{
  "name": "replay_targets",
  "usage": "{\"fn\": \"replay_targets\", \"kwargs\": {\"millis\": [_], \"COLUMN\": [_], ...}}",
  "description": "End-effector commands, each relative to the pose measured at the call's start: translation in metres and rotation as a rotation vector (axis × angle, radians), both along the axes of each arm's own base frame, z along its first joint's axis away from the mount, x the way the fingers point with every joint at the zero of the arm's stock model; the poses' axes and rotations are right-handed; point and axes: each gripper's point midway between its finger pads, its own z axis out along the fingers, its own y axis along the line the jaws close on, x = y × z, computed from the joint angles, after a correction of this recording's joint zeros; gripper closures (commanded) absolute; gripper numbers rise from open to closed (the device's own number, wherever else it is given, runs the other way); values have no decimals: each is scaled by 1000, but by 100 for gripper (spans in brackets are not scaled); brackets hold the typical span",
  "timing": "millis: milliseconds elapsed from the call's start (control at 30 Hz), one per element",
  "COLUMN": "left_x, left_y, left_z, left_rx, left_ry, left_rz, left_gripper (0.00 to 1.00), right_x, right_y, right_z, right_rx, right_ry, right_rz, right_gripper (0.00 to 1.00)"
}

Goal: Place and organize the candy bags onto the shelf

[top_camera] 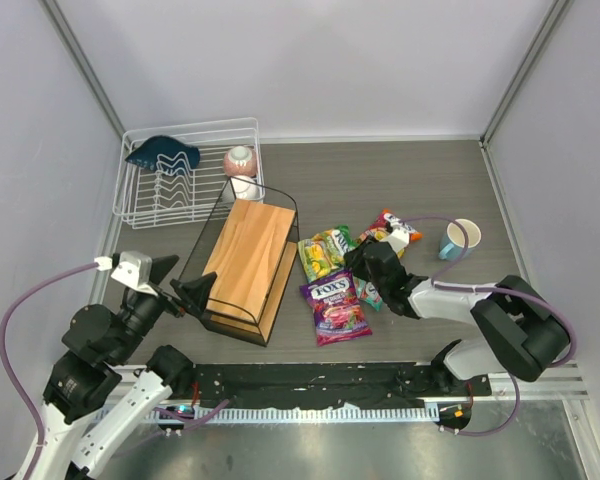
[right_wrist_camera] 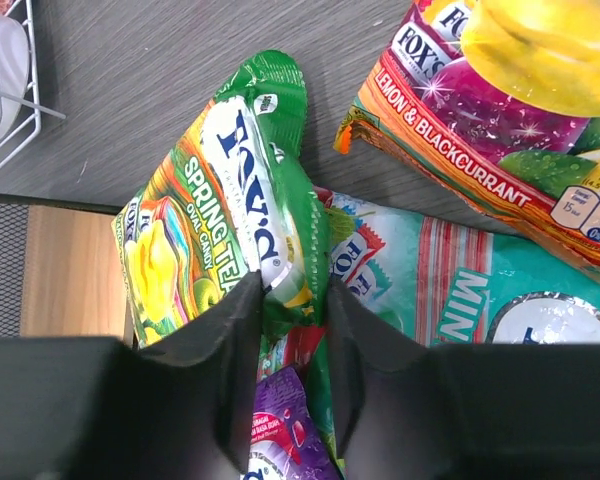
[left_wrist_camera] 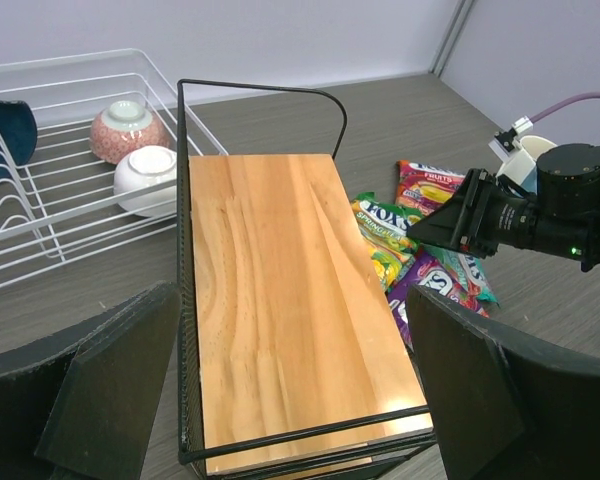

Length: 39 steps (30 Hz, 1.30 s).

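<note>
The shelf (top_camera: 248, 258) is a black wire rack with wooden boards, left of centre on the table; its top board (left_wrist_camera: 280, 290) is bare. Right of it lie the candy bags: yellow-green (top_camera: 325, 252), purple (top_camera: 335, 305), orange-red (top_camera: 390, 228), and a teal one (right_wrist_camera: 430, 270) mostly under my right arm. My right gripper (right_wrist_camera: 292, 300) is down on the pile, its fingers pinching the bunched edge of the yellow-green bag (right_wrist_camera: 215, 215) above the purple bag (right_wrist_camera: 280, 420). My left gripper (left_wrist_camera: 290, 370) is wide open at the shelf's near end, holding nothing.
A white wire dish rack (top_camera: 185, 175) stands at the back left with a dark blue item (top_camera: 162, 155), a pink bowl (top_camera: 240, 158) and a white bowl (top_camera: 245, 185). A light blue cup (top_camera: 458, 240) sits right of the bags.
</note>
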Motion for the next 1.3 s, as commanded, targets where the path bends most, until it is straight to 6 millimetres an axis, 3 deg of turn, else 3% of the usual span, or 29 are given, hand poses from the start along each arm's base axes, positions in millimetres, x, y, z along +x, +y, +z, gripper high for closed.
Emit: {"fn": "replay_targets", "kwargs": {"millis": [0, 167, 333, 367, 433, 467, 533, 567, 633, 667, 800, 967, 1267], "left_x": [-4, -4, -6, -6, -6, -6, -6, -6, -6, -6, -6, -6, -8], "left_y": [3, 4, 7, 7, 8, 9, 9, 9, 9, 9, 10, 10, 10], "left_z": [9, 7, 8, 8, 8, 8, 9, 8, 9, 9, 10, 10, 14], "left_rx": [-28, -27, -27, -27, -22, -23, -24, -20, -19, -20, -17, -13, -20], "left_ry": [-21, -15, -20, -20, -21, -22, -23, -22, -26, -27, -29, -29, -36], "left_rz": [5, 7, 13, 14, 19, 22, 24, 24, 24, 24, 25, 25, 22], "left_gripper": [0, 0, 0, 0, 0, 0, 0, 0, 0, 0, 0, 0, 0], "right_x": [8, 11, 11, 11, 8, 7, 0, -2, -15, -18, -46, -86, -143], "right_y": [3, 1, -3, -4, -8, -9, -7, -4, 1, 3, -5, 2, 7], "right_z": [27, 51, 94, 116, 128, 151, 158, 174, 181, 198, 204, 210, 197], "right_rx": [43, 37, 5, 7, -29, -42, -86, -106, -128, -120, -184, -182, -169], "right_ry": [-93, -163, -250, -298, -305, -353, -338, -367, -353, -381, -332, -258, -88], "right_rz": [1, 8, 39, 44, 63, 78, 140, 178, 266, 289, 396, 596, 855], "right_gripper": [73, 99, 99, 99, 99, 99, 99, 99, 99, 99, 99, 99, 99]}}
